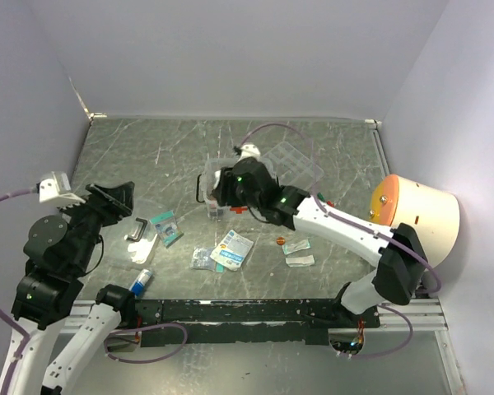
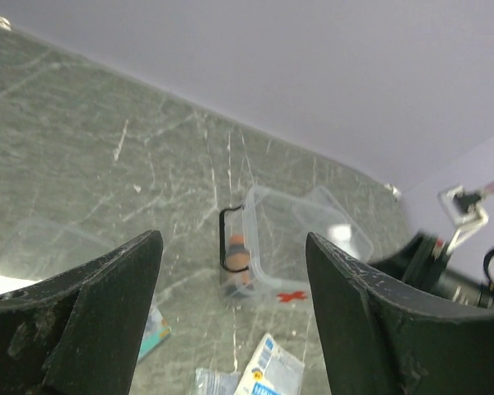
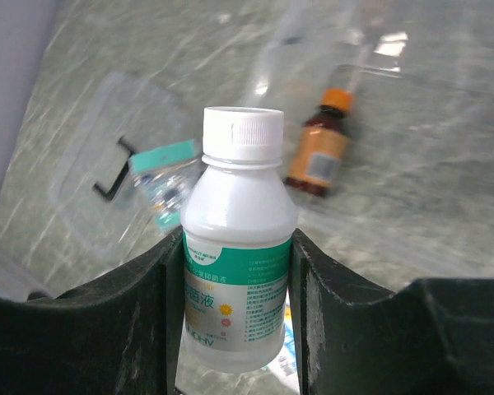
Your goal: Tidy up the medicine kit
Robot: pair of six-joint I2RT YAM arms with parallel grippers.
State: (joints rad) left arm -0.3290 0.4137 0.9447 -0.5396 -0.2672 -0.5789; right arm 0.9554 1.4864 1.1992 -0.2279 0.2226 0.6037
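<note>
The right pincer (image 3: 237, 247) is pinching a white plastic bottle (image 3: 240, 189) over the clear red-cross medicine kit (image 2: 267, 247), probably needing lowering inside; the left pincer (image 2: 232, 247) is hanging spread.

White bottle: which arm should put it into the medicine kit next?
Right, likely. The right gripper clamps the white bottle close by the medicine kit; the left gripper is open, empty and farther away.
</note>
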